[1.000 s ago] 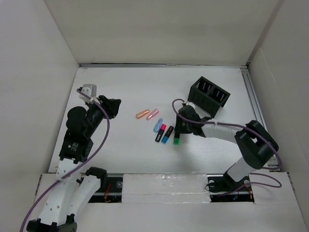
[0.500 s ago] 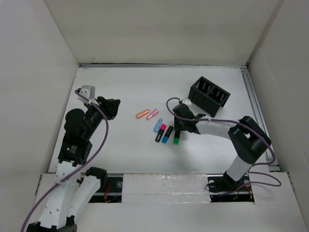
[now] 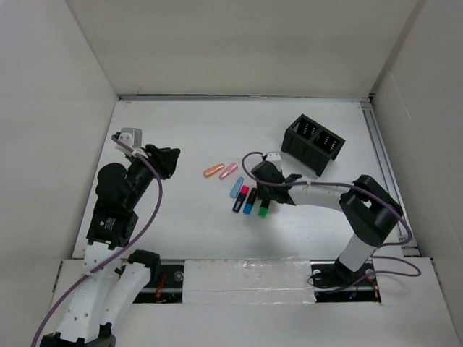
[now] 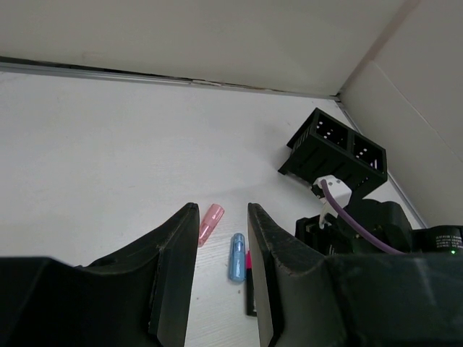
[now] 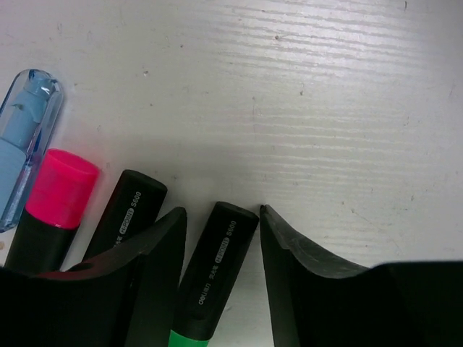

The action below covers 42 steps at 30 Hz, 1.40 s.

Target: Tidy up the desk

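Observation:
On the white desk [image 3: 188, 130] lie three black highlighters side by side: pink-capped [image 3: 239, 199], blue-capped [image 3: 250, 202] and green-capped [image 3: 264, 210]. My right gripper [image 3: 263, 192] is low over them. In the right wrist view the right gripper [image 5: 221, 211] is open, with its fingers on either side of the green highlighter's black body [image 5: 217, 260]. The blue-capped one's body [image 5: 126, 210] and the pink cap [image 5: 61, 191] lie just left of it. My left gripper [image 3: 168, 160] hangs open and empty above the desk's left side, and the left wrist view [image 4: 223, 210] shows it too.
A black two-compartment organizer [image 3: 313, 143] stands at the back right, also in the left wrist view [image 4: 334, 152]. An orange tube [image 3: 212, 171], a pink tube [image 3: 228, 172] and a light blue tube [image 3: 236, 187] lie left of the highlighters. White wall panels enclose the desk.
My right gripper has shifted only slightly over the highlighters and straddles the green one. The left arm has hardly moved.

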Available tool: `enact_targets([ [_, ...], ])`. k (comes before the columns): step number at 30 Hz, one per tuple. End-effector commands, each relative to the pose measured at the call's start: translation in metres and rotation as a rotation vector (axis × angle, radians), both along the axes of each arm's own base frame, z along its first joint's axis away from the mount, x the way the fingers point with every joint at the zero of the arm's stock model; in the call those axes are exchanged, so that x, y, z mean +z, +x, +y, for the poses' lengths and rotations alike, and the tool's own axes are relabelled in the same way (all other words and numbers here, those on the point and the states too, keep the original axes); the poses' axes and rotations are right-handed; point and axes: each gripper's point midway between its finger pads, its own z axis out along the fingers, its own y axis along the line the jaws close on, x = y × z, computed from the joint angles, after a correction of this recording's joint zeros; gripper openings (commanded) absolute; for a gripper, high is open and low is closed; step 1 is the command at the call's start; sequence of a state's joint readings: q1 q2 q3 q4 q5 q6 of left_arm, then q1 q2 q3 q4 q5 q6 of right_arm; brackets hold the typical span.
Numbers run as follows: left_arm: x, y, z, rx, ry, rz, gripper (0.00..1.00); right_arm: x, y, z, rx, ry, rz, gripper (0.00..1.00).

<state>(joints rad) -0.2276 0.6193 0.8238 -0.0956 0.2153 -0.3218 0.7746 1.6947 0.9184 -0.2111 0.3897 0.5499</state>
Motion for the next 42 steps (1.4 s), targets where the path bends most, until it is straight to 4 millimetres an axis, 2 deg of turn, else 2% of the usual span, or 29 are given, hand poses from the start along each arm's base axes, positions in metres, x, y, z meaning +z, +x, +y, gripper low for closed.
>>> enact_targets([
  [1, 0.012, 0.000, 0.000, -0.005, -0.002, -0.056, 0.30, -0.015, -0.026, -0.012, -0.008, -0.031, 0.076, 0.49],
  [4, 0.011, 0.000, -0.002, -0.019, -0.003, -0.051, 0.30, -0.019, -0.031, -0.011, -0.002, -0.006, 0.084, 0.43],
  [7, 0.012, 0.000, -0.001, -0.013, -0.003, -0.056, 0.30, -0.021, -0.029, -0.007, -0.004, -0.001, 0.083, 0.36],
  [8, 0.011, 0.000, -0.002, -0.013, -0.003, -0.051, 0.30, -0.021, -0.028, -0.005, -0.001, 0.005, 0.088, 0.35],
  [11, 0.012, 0.000, -0.001, -0.011, -0.003, -0.058, 0.31, -0.018, -0.028, -0.001, 0.009, -0.012, 0.073, 0.44],
  [13, 0.012, 0.000, 0.000, -0.004, -0.003, -0.058, 0.31, -0.018, -0.030, 0.000, 0.016, 0.005, 0.069, 0.31],
  [15, 0.011, 0.000, -0.001, -0.008, -0.002, -0.053, 0.31, -0.017, -0.030, 0.003, 0.031, 0.015, 0.066, 0.10],
  [17, 0.013, 0.000, 0.000, -0.007, -0.003, -0.059, 0.31, -0.008, -0.025, 0.002, 0.020, 0.022, 0.033, 0.02],
  [19, 0.011, 0.001, 0.000, -0.002, 0.000, -0.053, 0.31, 0.008, -0.019, 0.007, 0.019, 0.063, -0.012, 0.00],
  [23, 0.010, 0.002, -0.002, -0.011, 0.000, -0.051, 0.31, 0.071, 0.006, 0.009, 0.010, 0.160, -0.183, 0.00],
  [24, 0.010, 0.003, -0.001, -0.008, 0.001, -0.050, 0.31, 0.107, 0.018, 0.006, -0.021, 0.206, -0.265, 0.00],
  [25, 0.007, 0.003, -0.002, -0.011, 0.003, -0.039, 0.31, 0.165, 0.039, -0.003, -0.055, 0.271, -0.414, 0.00],
  [26, 0.008, 0.003, -0.002, -0.013, 0.003, -0.041, 0.31, 0.184, 0.046, -0.008, -0.060, 0.284, -0.469, 0.00],
  [27, 0.008, 0.002, -0.002, -0.013, 0.002, -0.042, 0.31, 0.194, 0.047, -0.007, -0.061, 0.307, -0.494, 0.00],
  [28, 0.010, 0.002, -0.001, -0.010, 0.001, -0.046, 0.31, 0.216, 0.060, -0.019, -0.098, 0.318, -0.548, 0.00],
  [30, 0.009, 0.003, 0.001, 0.004, 0.002, -0.045, 0.31, 0.248, 0.077, -0.033, -0.146, 0.330, -0.643, 0.00],
  [31, 0.008, 0.003, 0.001, 0.004, 0.002, -0.042, 0.31, 0.265, 0.091, -0.053, -0.212, 0.321, -0.698, 0.00],
  [34, 0.012, 0.000, 0.000, -0.002, -0.002, -0.056, 0.31, 0.288, 0.111, -0.087, -0.344, 0.314, -0.788, 0.00],
  [37, 0.011, 0.000, 0.001, 0.000, 0.000, -0.053, 0.31, 0.299, 0.131, -0.132, -0.502, 0.270, -0.881, 0.00],
  [38, 0.011, -0.001, 0.000, -0.008, -0.002, -0.053, 0.31, 0.293, 0.139, -0.152, -0.563, 0.217, -0.892, 0.00],
  [41, 0.014, -0.002, 0.001, -0.002, -0.003, -0.066, 0.31, 0.289, 0.151, -0.194, -0.724, 0.152, -0.923, 0.00],
  [42, 0.014, -0.003, 0.001, 0.000, -0.004, -0.069, 0.31, 0.280, 0.159, -0.213, -0.766, 0.123, -0.914, 0.00],
])
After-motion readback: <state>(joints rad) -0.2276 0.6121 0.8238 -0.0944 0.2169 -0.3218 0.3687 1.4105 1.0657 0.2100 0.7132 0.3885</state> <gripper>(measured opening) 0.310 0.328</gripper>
